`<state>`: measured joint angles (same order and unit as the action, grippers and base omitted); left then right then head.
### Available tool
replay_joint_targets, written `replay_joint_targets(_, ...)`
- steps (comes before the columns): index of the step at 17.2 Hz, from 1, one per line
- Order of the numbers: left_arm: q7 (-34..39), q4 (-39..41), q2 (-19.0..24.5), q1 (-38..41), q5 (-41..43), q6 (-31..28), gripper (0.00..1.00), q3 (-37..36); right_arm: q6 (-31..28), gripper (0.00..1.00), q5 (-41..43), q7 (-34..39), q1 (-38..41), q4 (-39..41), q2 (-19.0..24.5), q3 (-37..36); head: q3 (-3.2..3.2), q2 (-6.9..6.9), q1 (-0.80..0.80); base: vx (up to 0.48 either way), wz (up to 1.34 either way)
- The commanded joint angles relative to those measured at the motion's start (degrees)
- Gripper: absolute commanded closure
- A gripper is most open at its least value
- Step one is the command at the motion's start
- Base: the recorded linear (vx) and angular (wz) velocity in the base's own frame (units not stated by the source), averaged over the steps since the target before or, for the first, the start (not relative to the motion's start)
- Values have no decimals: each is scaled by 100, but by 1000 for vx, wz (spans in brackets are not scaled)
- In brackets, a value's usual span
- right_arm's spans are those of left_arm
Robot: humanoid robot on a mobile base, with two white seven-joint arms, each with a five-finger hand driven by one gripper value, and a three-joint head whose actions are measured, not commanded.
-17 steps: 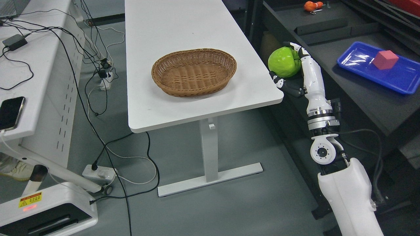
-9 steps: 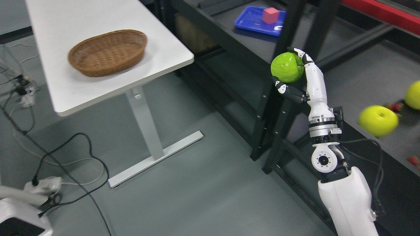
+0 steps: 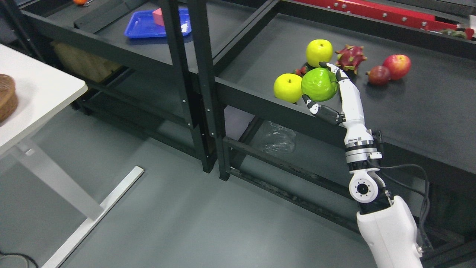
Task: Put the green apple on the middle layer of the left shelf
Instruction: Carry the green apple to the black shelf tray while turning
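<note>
My right hand [image 3: 322,89] is shut on a bright green apple [image 3: 318,85], its white arm rising from the lower right. The apple hangs over the front edge of the dark shelf board [image 3: 416,108] of the right-hand rack, just in front of two yellow apples [image 3: 287,88] lying there. The other rack stands to the left, and its board [image 3: 111,41] carries a blue tray [image 3: 148,25]. My left arm does not show.
On the right board lie a second yellow apple [image 3: 319,51], a dragon fruit [image 3: 350,57] and two red fruits [image 3: 397,65]. Black uprights [image 3: 202,85] separate the two racks. A white table [image 3: 37,96] with a wicker basket [image 3: 6,97] stands at the left.
The camera has swung right, so the table and basket have slid to the left edge and the racks fill the view. My right hand still holds the green apple, now over the right rack's front edge.
</note>
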<state>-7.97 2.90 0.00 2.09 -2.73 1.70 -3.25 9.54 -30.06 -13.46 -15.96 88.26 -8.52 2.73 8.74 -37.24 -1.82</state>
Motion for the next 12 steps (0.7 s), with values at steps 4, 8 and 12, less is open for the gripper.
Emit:
replay_joint_targets(4, 6, 0, 100, 2, 0, -30, 0, 0, -13, 100, -9, 1, 41, 51, 87, 17, 0, 0, 0, 32, -393)
replay_joint_targets(8, -3, 0, 100, 2, 0, -21, 0, 0, -22, 100, -9, 1, 41, 51, 78, 17, 0, 0, 0, 93, -207)
replay_joint_targets(12, -2, 0, 100, 2, 0, -21, 0, 0, -66, 100, -35, 10, 84, 42, 78, 17, 0, 0, 0, 152, -272)
